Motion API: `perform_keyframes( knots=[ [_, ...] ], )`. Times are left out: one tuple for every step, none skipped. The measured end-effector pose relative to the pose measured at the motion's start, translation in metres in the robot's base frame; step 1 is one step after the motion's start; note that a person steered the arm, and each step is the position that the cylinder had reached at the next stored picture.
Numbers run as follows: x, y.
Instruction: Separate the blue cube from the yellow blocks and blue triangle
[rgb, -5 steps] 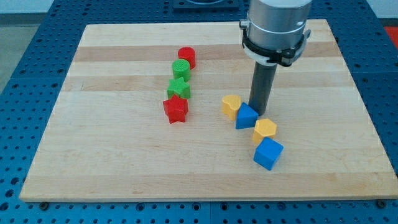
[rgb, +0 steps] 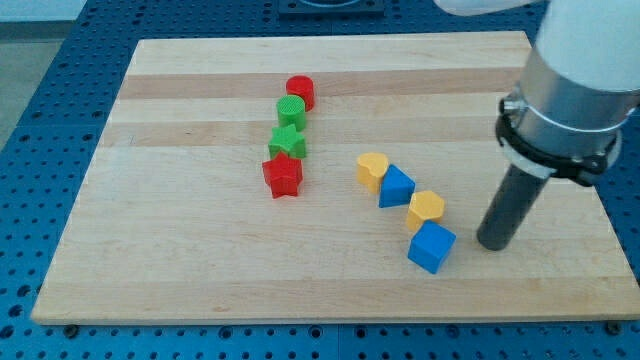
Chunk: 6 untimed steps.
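Note:
The blue cube (rgb: 431, 247) lies low on the board, right of centre. A yellow block (rgb: 426, 209) touches its upper edge. Up and left of that lies the blue triangle (rgb: 396, 186), with a second yellow block (rgb: 372, 170) against its left side. Together they form a diagonal row. My tip (rgb: 494, 243) rests on the board to the right of the blue cube, a short gap away, not touching it.
A column of blocks stands left of centre: a red cylinder (rgb: 300, 92), a green cylinder (rgb: 291, 111), a green star (rgb: 287, 141) and a red star (rgb: 283, 176). The wooden board (rgb: 180, 250) lies on a blue perforated table.
My tip has moved from just above the blue triangle to the right and down, to beside the blue cube. The blocks have not moved.

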<state>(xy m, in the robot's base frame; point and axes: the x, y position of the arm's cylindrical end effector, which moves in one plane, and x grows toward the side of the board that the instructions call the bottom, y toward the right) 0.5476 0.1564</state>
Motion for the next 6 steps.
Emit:
perform_keyframes(
  knots=[
    [-0.001, -0.024],
    [-0.006, -0.051],
    [-0.008, -0.074],
    [-0.008, -0.095],
    [-0.008, -0.107],
    [-0.024, -0.112]
  ],
)
